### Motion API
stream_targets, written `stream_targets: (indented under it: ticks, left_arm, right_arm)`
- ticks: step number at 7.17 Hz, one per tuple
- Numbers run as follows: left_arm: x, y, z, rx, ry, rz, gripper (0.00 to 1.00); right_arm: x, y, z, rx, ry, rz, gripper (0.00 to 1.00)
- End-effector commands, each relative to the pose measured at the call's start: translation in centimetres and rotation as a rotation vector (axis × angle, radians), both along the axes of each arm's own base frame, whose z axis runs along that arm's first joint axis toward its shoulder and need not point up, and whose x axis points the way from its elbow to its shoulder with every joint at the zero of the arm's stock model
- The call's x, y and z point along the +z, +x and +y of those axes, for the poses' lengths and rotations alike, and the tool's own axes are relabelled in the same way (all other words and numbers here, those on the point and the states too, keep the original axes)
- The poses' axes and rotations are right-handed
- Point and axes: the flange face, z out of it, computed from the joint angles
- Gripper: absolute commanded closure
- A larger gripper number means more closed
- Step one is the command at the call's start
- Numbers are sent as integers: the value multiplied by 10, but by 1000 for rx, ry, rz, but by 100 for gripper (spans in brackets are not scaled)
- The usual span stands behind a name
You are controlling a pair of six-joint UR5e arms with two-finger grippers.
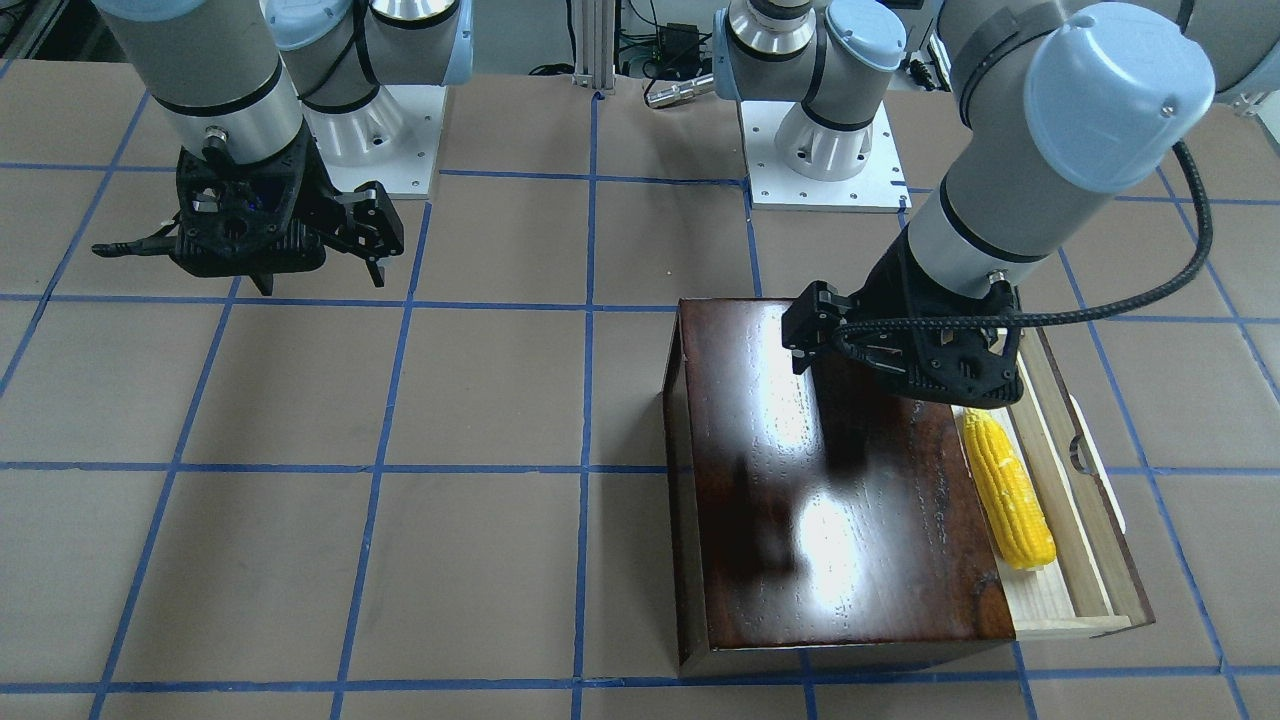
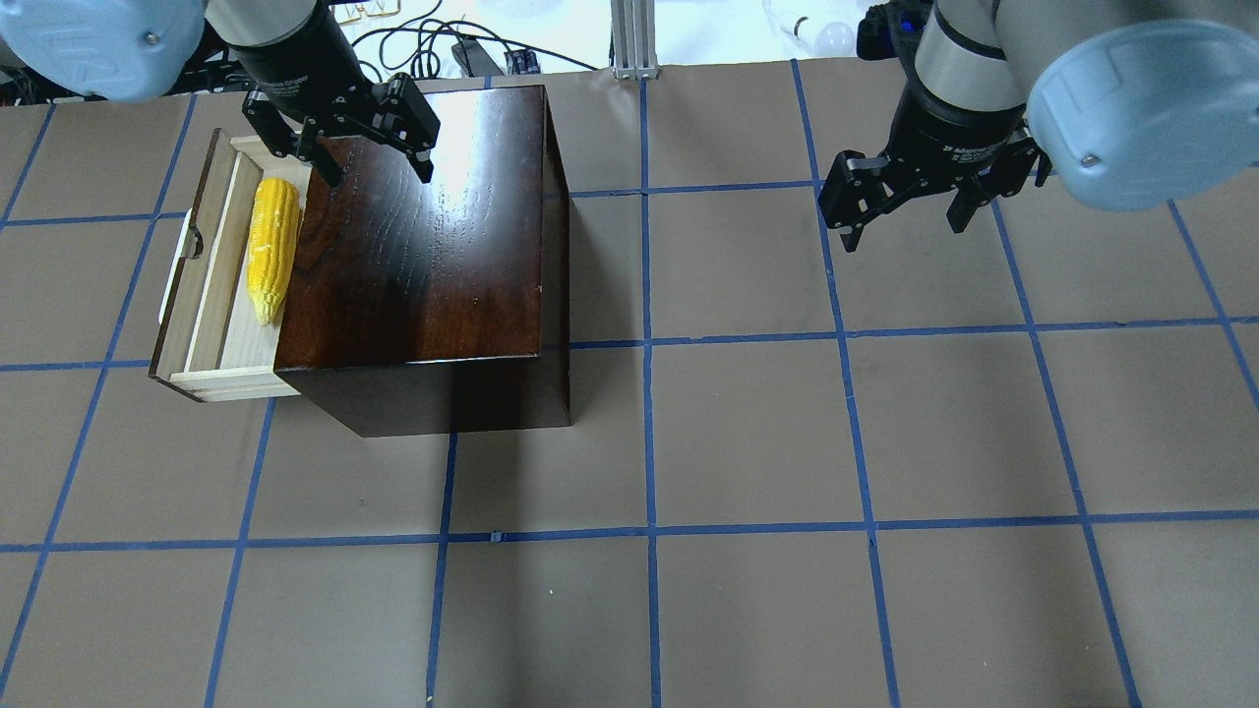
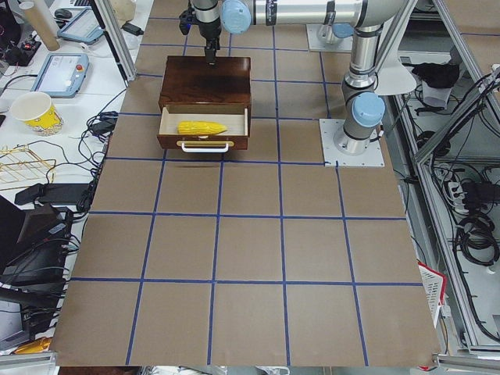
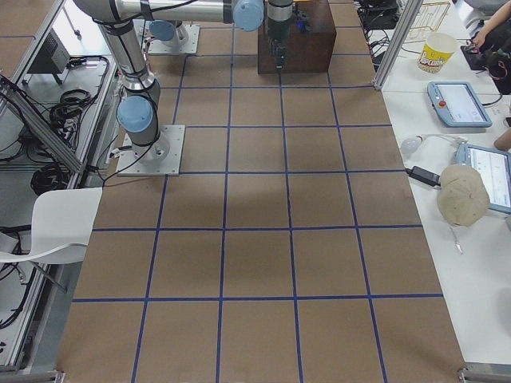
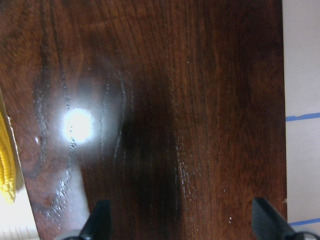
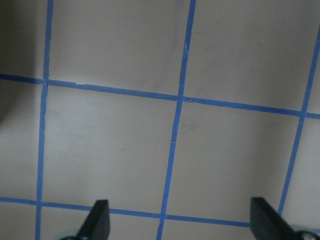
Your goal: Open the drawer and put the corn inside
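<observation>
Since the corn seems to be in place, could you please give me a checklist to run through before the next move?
1. Corn lying inside the drawer: ok.
2. Drawer pulled out of the box: ok.
3. Left claw open, empty, above the box top, off the corn: ok.
4. Right claw open, empty, above bare table: ok.
5. Handle unobstructed: ok.
6. Corn sitting low enough to pass under the box top: cannot tell.
</observation>
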Motion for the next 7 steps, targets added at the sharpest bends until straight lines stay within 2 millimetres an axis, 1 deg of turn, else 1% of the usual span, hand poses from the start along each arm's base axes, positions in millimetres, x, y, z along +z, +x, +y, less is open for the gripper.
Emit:
stream_targets:
  ticks: [1, 2, 3, 7]
  left_arm:
    - [-9, 1, 22, 24, 19, -19, 0]
    - [-3, 5, 31, 17, 9, -61, 0]
    - [-3, 9, 32, 18, 8, -88, 0]
    - [-5, 9, 37, 21, 12, -85, 0]
  right_arm:
    - [0, 0, 0, 0, 0, 0, 0]
    - [0, 0, 0, 0, 0, 0, 0]
    - [0, 0, 0, 0, 0, 0, 0]
    - [0, 0, 0, 0, 0, 0, 0]
